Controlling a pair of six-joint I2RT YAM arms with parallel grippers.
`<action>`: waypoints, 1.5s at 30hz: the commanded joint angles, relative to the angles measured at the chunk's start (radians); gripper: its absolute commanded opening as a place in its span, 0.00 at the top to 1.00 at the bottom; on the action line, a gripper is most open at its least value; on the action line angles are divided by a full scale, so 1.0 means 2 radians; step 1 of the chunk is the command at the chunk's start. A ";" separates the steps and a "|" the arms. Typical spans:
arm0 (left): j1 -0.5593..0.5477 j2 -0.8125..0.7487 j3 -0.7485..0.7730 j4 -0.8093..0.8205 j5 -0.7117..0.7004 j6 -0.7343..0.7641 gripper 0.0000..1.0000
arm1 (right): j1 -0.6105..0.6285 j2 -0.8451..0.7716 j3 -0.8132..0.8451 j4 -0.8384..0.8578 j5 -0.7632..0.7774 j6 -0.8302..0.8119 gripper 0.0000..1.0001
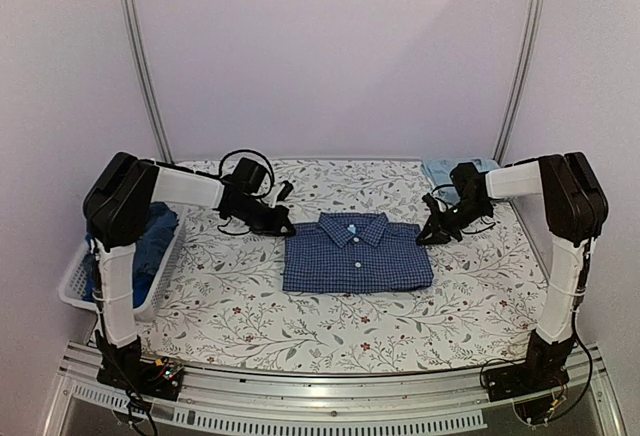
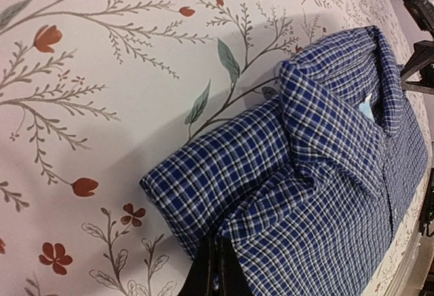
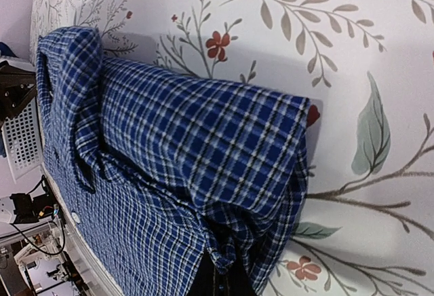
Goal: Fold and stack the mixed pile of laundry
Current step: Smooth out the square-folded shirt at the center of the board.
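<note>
Laundry sits in three places here, and each is given from the dark blue small-check button-up collared shirt [image 1: 355,254]. It lies folded into a neat rectangle in the middle of the floral-printed surface [image 1: 250,301], collar toward the far side and button placket facing up.

Well to the left of the shirt, at the surface's edge, a white plastic basket [image 1: 72,286] holds crumpled blue garments [image 1: 158,236] (a plainer, denser blue than the check). Beyond the shirt and to its right, at the far corner, lies a plain light-blue piece [image 1: 442,168], partly hidden behind the right arm [image 1: 515,181].

The left arm [image 1: 190,188] reaches in to the shirt's far left corner. The left jaws are pressed together on the folded shoulder edge there. In the left wrist view the shirt [image 2: 305,194] puckers to a point right at the dark tips.

The right arm comes in to the shirt's right edge, near the collar end. The right jaws are likewise clamped on the cloth. In the right wrist view the folded corner of the shirt [image 3: 169,153] bunches and droops over the tips (one pale button shows lower on the placket).

Between the two arms the body of the shirt rests flat.
</note>
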 commanded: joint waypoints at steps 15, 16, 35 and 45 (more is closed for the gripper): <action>0.010 -0.115 -0.014 0.071 -0.065 0.026 0.00 | -0.001 -0.101 0.086 0.010 0.078 0.049 0.23; 0.008 -0.124 -0.010 0.074 -0.069 0.017 0.00 | -0.002 -0.118 0.080 0.014 0.085 0.047 0.14; -0.117 -0.064 -0.096 0.203 0.219 -0.152 0.00 | 0.110 -0.105 -0.148 0.280 -0.243 0.243 0.01; -0.063 -0.013 -0.238 0.365 0.209 -0.251 0.03 | 0.041 -0.037 -0.275 0.372 -0.281 0.254 0.01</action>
